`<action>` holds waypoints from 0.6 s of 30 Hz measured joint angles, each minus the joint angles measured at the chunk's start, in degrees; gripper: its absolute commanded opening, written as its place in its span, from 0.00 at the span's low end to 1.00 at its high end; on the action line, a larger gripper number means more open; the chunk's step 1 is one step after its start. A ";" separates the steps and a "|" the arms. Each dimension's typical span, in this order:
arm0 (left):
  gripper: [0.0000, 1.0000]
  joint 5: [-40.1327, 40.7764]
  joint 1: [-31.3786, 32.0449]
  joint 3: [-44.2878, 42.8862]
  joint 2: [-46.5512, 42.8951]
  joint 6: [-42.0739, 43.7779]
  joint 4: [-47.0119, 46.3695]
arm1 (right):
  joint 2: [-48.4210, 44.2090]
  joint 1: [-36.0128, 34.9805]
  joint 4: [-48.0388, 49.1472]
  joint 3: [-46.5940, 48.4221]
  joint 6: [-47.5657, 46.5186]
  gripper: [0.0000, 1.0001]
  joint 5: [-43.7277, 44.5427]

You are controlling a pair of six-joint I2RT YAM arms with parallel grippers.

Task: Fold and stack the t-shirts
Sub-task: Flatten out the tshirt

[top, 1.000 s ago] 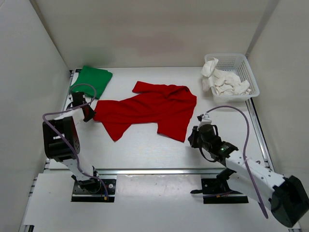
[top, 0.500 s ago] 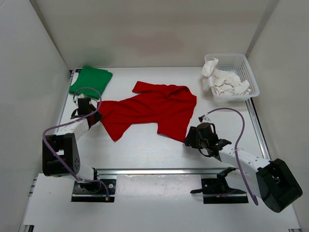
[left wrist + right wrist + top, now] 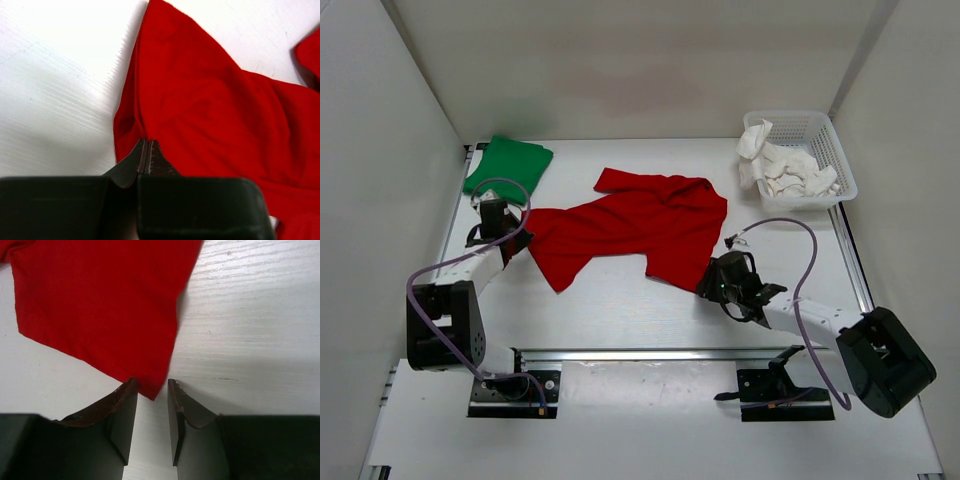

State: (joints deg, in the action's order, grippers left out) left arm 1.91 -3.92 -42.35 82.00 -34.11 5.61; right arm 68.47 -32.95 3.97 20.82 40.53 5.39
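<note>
A red t-shirt lies crumpled and spread across the middle of the table. My left gripper is at its left edge, and in the left wrist view the gripper is shut on a fold of the red t-shirt. My right gripper sits low at the shirt's near right corner. Its jaws are open, with the red t-shirt's corner tip lying between them. A folded green t-shirt rests at the back left. A white t-shirt is bunched in the basket.
A white mesh basket stands at the back right. White walls enclose the table on the left, back and right. Both arm bases are bolted along the near rail.
My right gripper has dropped and moved left to the red shirt's near corner, its jaws now apart. The left gripper rose slightly and shifted right, still pinching the shirt's left edge.
</note>
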 measured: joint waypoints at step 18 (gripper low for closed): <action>0.00 -0.68 -0.02 -0.02 -3.02 0.39 0.15 | 4.46 -2.95 -5.42 4.92 -1.73 0.00 5.64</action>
State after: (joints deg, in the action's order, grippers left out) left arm 1.23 -3.95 -42.37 78.98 -33.71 5.76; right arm 72.93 -35.90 -1.45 25.74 38.81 11.03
